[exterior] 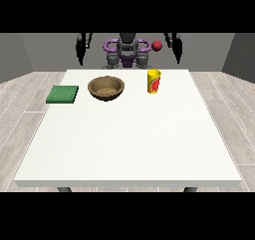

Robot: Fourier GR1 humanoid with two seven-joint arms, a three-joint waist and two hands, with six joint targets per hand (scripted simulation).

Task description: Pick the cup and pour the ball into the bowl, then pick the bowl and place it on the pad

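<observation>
While the robot stands back behind the far edge of the table (129,149), one yellow cup (154,81) with a red mark on its side stands upright on the white top, close to that far edge and a little toward the far right corner. One red ball (157,46) shows above the cup, clear of its rim and not touching it, up against the grey wall behind; I cannot tell what carries it, if anything.

One brown bowl (106,88) sits upright near the far edge too, left of the cup and well apart from it, its opening facing up. One green pad (63,94) lies flat at the table's left edge, near the far left corner, just beside the bowl but not touching it. That makes four loose things: one cup, one ball, one bowl, one pad, three of them resting on the table.

Two black hands hang beyond the far edge, neither touching anything. The hand at the view's left (80,53) hangs with fingers pointing down and holding nothing. The hand at the view's right (176,50) hangs likewise, fingers straight down, near the ball but apart from it. Between them is the robot's torso (127,52), dark with purple rings.
</observation>
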